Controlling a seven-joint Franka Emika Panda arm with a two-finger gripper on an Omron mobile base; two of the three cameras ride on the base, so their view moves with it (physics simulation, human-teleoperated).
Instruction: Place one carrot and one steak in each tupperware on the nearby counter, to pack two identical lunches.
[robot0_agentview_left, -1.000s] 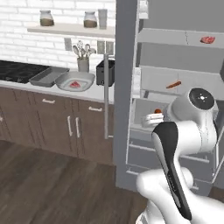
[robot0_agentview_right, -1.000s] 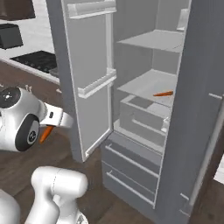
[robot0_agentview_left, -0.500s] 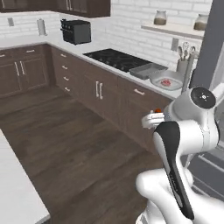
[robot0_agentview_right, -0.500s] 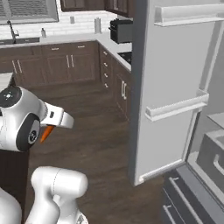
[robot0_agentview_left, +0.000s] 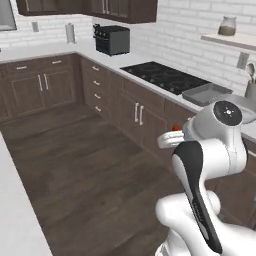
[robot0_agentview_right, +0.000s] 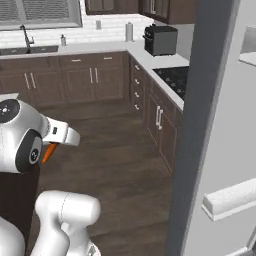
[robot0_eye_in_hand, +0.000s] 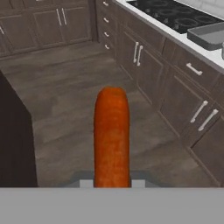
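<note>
Hand view: gripper (robot0_eye_in_hand: 112, 183) clamped on carrot (robot0_eye_in_hand: 112, 135); keep it level, approach rectangular tupperware (robot0_eye_in_hand: 210, 36) on counter (robot0_eye_in_hand: 181, 33) slowly.

Base views behind arm, sharing stovetop (robot0_agentview_left: 165, 77), hand view downward

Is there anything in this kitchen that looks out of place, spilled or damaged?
Nothing stands out. The carrot sits straight in the shut gripper, the dark tray lies flat on the counter beside the stovetop, and nothing is spilled.
</note>
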